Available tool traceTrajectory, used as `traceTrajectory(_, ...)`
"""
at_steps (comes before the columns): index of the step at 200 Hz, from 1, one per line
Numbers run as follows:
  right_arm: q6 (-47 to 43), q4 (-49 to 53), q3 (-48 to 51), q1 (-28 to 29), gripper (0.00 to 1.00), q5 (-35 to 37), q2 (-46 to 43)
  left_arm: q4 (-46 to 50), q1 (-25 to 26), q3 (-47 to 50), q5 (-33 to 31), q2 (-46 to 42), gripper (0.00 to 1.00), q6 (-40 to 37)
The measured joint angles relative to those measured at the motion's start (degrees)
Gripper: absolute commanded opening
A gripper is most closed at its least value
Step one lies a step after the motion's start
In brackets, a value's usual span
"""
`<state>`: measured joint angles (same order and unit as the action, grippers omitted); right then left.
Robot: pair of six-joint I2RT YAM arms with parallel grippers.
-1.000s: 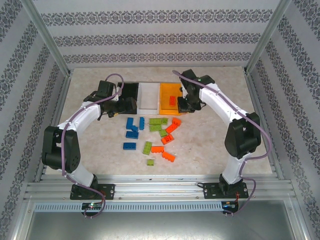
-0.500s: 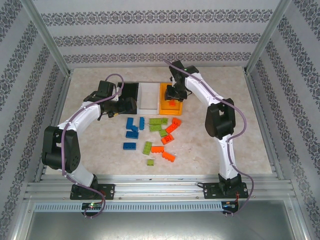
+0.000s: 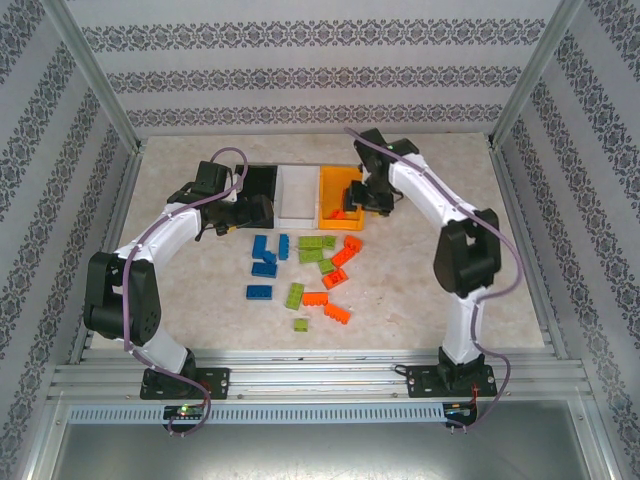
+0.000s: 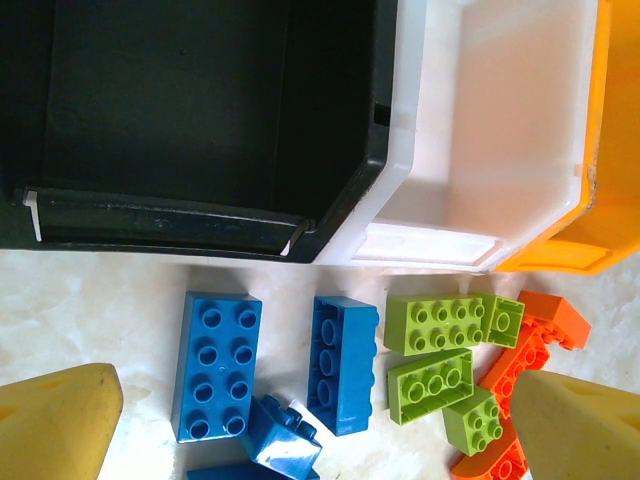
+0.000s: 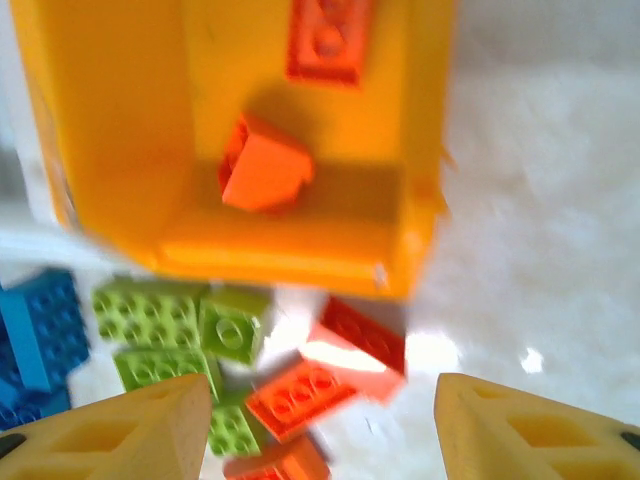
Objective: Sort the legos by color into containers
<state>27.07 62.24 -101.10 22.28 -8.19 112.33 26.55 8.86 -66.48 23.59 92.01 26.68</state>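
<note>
Next, right fingers (image 5: 140,425) spread, empty; two orange legos (image 5: 262,165) already lie in the orange bin (image 5: 120,130), upper frame. Centre over the loose orange brick (image 5: 300,390) at lower middle, clear of green neighbours (image 5: 232,330).

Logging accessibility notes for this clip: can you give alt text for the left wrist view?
The open left gripper hovers, holding nothing, over blue bricks, lime green bricks and orange bricks loose on the pale table. Beyond them the black bin, white bin and orange bin stand side by side; what shows of the black and white interiors is empty.
</note>
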Motion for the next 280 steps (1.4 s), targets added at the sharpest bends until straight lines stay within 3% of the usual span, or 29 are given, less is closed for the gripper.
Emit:
traceTrajectory(22, 2.1, -1.6, 8.9, 1.3, 0.63, 1.0, -5.2, -0.4, 0.0, 0.0, 0.4, 0.2, 1.00, 0.8)
traceTrajectory(51, 7.5, -5.9, 14.6, 2.8, 0.66, 1.3, -4.3, -1.1, 0.0, 0.0, 0.9, 1.0, 1.00, 1.7)
traceTrajectory(182, 25.7, -19.1, 15.4, 3.1, 0.68, 2.7, 4.9, 0.7, 0.0, 0.0, -0.3, -0.5, 1.00, 1.2)
traceTrajectory(280, 27.2, -19.7, 16.3, 3.1, 0.49, 2.6, 5.3, 1.4, 0.0, 0.0, -0.9, -0.6, 1.00, 0.6)
